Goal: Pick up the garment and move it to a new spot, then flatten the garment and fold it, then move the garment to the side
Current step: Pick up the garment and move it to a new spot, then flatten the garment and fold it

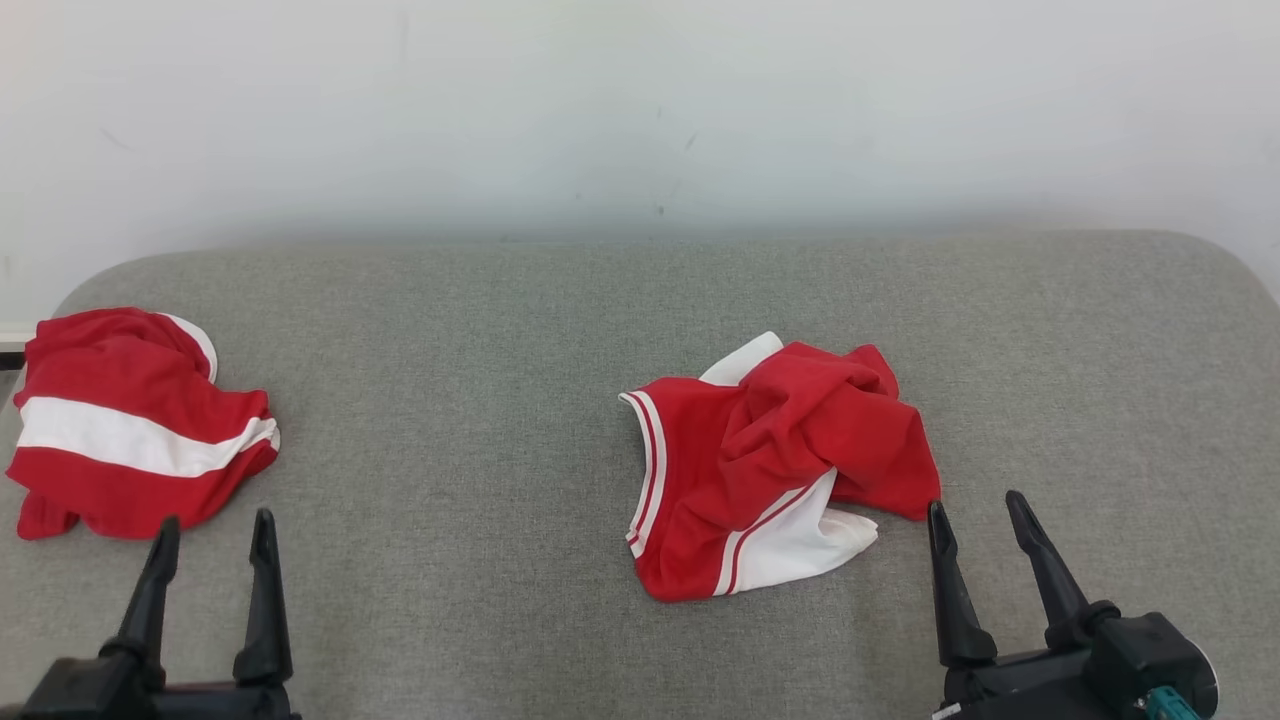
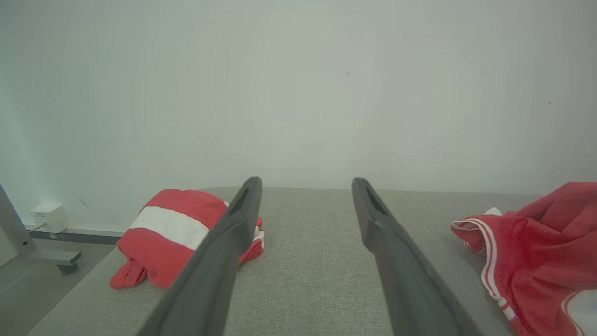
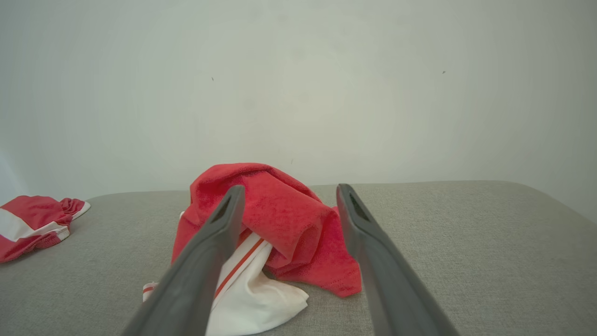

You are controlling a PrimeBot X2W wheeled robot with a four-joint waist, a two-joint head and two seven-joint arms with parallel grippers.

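The right tool (image 1: 975,502) stands with its two fingers apart and empty at the near edge of the grey table (image 1: 480,330). Just ahead of it and a little to its left, about mid-table, lies the crumpled red-and-white garment (image 1: 780,460), whose nearest red hem is just beside the tool. The heap is bunched, with no clear long axis. The left tool (image 1: 215,517), also spread and empty, is well apart from it. It sits near a second red-and-white garment (image 1: 130,420) at the table's left end. The right arm looks better placed to reach.
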